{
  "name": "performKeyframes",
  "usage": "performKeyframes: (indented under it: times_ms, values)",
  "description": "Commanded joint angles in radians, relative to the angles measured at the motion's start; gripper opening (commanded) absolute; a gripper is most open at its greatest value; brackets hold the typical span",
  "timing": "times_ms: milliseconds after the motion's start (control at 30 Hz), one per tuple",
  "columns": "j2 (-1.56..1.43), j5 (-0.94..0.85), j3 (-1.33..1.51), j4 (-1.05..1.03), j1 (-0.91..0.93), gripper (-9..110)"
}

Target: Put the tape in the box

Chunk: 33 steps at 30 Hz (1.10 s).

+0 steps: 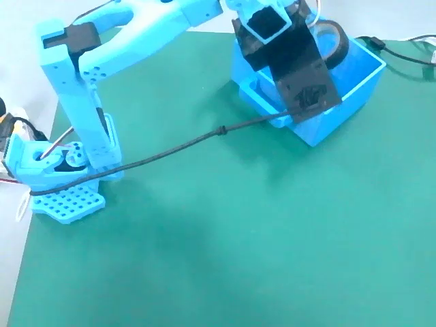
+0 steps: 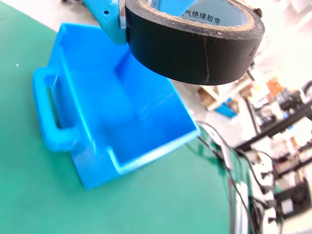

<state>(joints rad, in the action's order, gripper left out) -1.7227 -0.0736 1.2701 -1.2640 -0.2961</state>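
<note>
One black tape (image 2: pixel 195 48) roll, whitish core w/ print.

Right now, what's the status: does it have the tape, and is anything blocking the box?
Jaws shut on the tape. Tape held above the open box. Box looks empty; nothing in the way.

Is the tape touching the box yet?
Apart. The wrist view shows the tape held up in the tool, with open space between it and the box floor.

Fixed view looks down from above on the whole green mat (image 1: pixel 225 231); wrist view sits close above the box (image 2: pixel 112 122); both share the box (image 1: pixel 354 82).
</note>
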Motion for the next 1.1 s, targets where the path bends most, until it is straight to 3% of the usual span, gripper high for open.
performKeyframes:
  times_ms: [0,267,1067]
  values:
    - [0.014,0.002,-0.087,0.060,-0.067,0]
    - [0.100,0.028,-0.087,0.129,-0.155,0]
    - [0.279,0.049,-0.087,0.268,-0.176,0]
